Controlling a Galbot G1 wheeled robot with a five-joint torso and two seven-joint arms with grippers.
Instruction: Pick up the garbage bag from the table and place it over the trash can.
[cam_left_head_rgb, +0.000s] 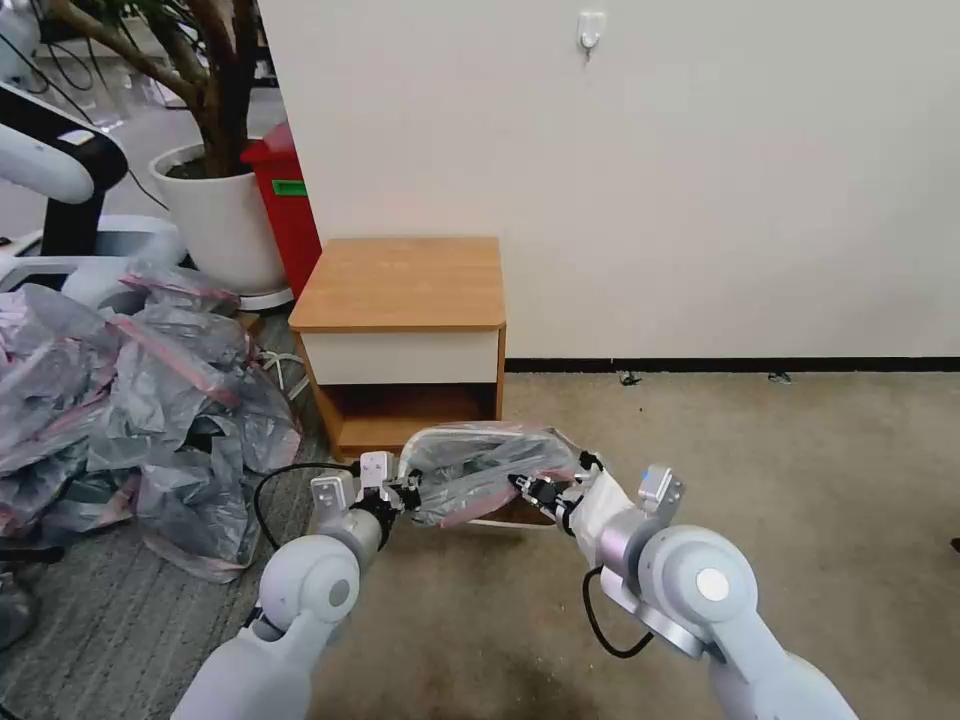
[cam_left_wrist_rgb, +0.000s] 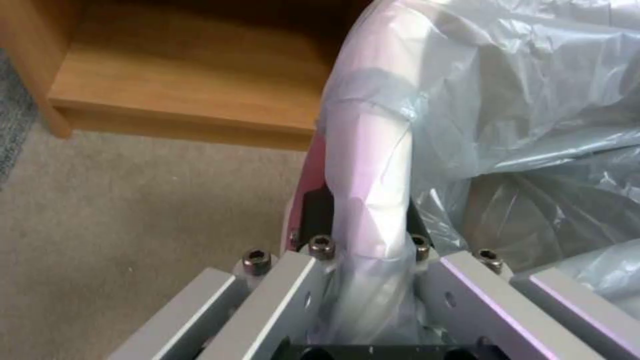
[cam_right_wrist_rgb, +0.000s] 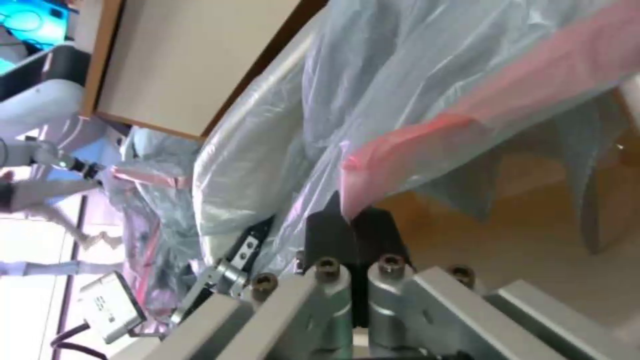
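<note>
The translucent grey garbage bag (cam_left_head_rgb: 480, 465) with its pink band is draped over the cream trash can (cam_left_head_rgb: 487, 523), which stands on the carpet just before the table (cam_left_head_rgb: 400, 285). My left gripper (cam_left_head_rgb: 408, 492) is at the can's left side. In the left wrist view, the left gripper (cam_left_wrist_rgb: 363, 220) is closed around the bag-covered rim (cam_left_wrist_rgb: 367, 165), one finger on each side. My right gripper (cam_left_head_rgb: 522, 488) is at the can's right side. In the right wrist view, the right gripper (cam_right_wrist_rgb: 350, 225) is shut on the pink band (cam_right_wrist_rgb: 467, 115).
A big heap of similar grey-pink bags (cam_left_head_rgb: 130, 400) lies on the floor at the left. Behind it stand a white plant pot (cam_left_head_rgb: 220, 215) and a red bin (cam_left_head_rgb: 290, 200). A white wall runs behind the table. Open carpet (cam_left_head_rgb: 760, 470) lies to the right.
</note>
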